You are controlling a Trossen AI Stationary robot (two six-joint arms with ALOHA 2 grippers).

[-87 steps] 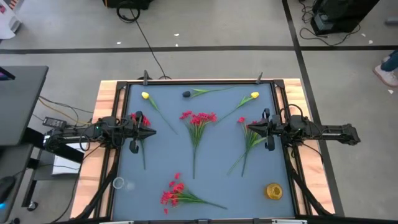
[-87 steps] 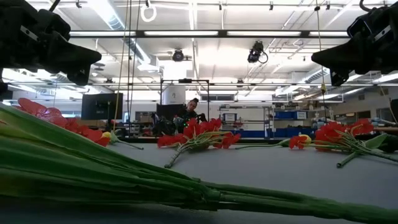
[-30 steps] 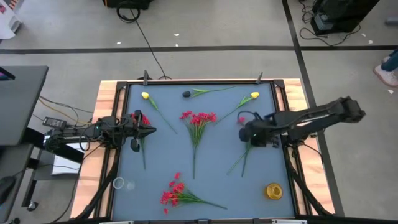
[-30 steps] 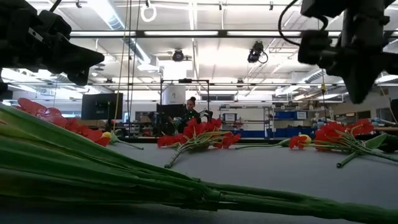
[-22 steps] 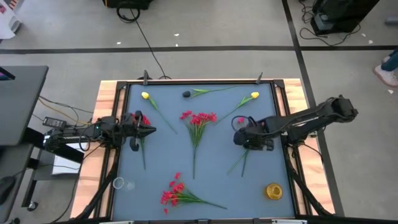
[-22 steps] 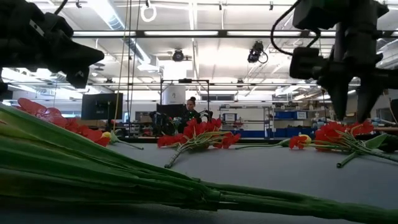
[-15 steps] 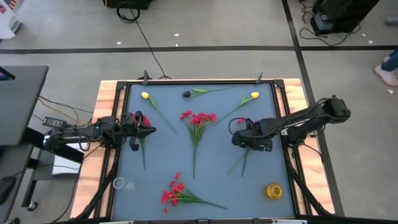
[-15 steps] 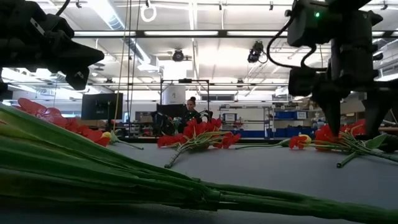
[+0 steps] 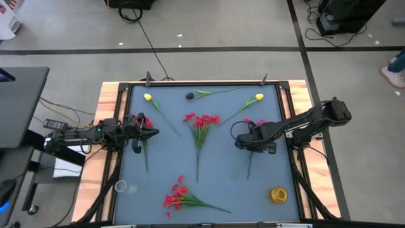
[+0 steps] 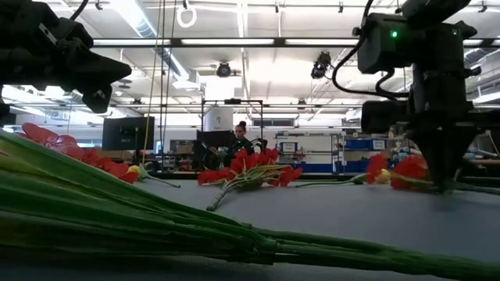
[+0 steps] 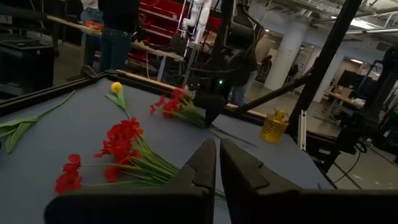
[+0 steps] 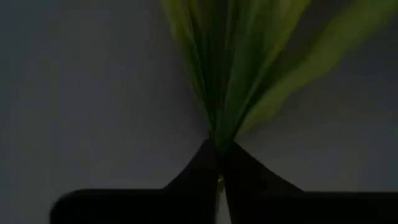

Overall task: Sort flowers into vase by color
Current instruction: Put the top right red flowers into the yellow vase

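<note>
My right gripper stands low over the table's right half, shut on the green stems of a red flower bunch. Its blossoms point to the far side and its stalk ends to the near side. My left gripper is shut and empty, held above the table's left side, over another red bunch. A third red bunch lies at the centre and a fourth near the front. Two yellow tulips and a dark bud lie at the far edge. My right gripper pinches the bunch's gathered green stems between its two fingers, about midway along the stalks. The fingers come from above, pointing down, and lie across the stems. The bunch lies on the table, blossoms beyond the fingers.
A yellow vase stands at the near right corner and a small clear glass at the near left. A black frame edges the grey mat. People show in the room behind the table in the low view.
My right gripper has gone toward the table's left and down onto the right red bunch, and has shut on its stems. The spread stalks have been drawn together at the fingers.
</note>
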